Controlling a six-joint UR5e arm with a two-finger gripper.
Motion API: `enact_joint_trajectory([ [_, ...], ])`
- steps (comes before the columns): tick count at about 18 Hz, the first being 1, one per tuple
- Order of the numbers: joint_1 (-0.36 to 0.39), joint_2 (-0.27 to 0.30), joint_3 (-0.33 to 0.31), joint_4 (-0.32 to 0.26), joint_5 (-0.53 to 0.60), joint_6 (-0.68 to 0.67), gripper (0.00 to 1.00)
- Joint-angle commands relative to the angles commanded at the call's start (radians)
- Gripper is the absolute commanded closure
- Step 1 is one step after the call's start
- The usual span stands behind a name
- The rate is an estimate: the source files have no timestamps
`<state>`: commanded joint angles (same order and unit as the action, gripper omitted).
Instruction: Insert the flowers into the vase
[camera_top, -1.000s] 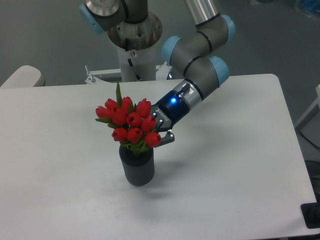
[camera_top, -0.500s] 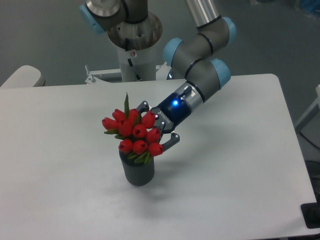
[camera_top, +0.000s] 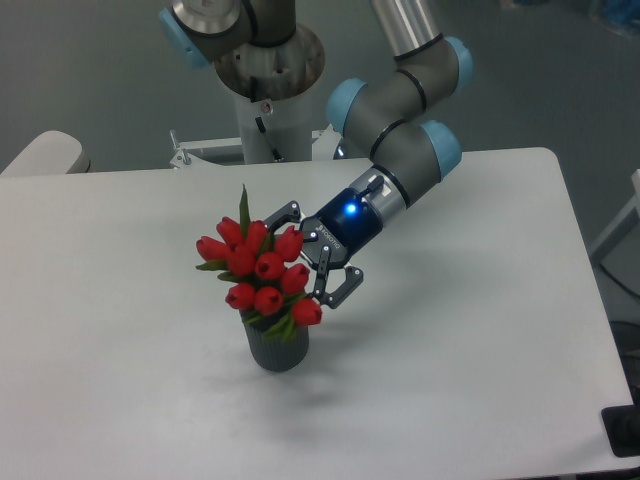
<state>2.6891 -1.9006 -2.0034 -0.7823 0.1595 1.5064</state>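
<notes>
The flowers (camera_top: 258, 268), a tight bunch of red closed tulips with green leaves, stand with their stems down in the vase (camera_top: 279, 347), a small dark grey ribbed cylinder on the white table. The blooms spread wider than the vase mouth and lean a little to the left. My gripper (camera_top: 302, 262) is open just to the right of the blooms, at their height. One finger (camera_top: 283, 213) shows behind the bunch and the other finger (camera_top: 343, 290) to its lower right. The jaws stand wide apart and grip nothing.
The arm's base column (camera_top: 268, 75) stands at the table's far edge behind the vase. A beige rounded object (camera_top: 45, 153) sits at the far left corner. The white table (camera_top: 480, 330) ends at the right, with a black item (camera_top: 622, 430) below its right corner.
My gripper has opened and let go of the flowers. The bunch has sunk a little lower into the vase.
</notes>
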Motion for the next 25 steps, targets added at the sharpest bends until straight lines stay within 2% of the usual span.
enact_joint_trajectory([
  [5,0.021,0.021,-0.003,0.003,0.011,0.002,0.02],
  [9,0.041,0.055,0.003,0.005,0.153,0.003,0.01],
  [15,0.087,0.083,0.018,0.005,0.195,0.002,0.0],
  [19,0.1,0.089,0.09,0.0,0.35,-0.012,0.0],
  [20,0.098,0.086,0.159,-0.005,0.424,-0.049,0.0],
  [25,0.089,0.071,0.369,-0.018,0.694,-0.169,0.0],
])
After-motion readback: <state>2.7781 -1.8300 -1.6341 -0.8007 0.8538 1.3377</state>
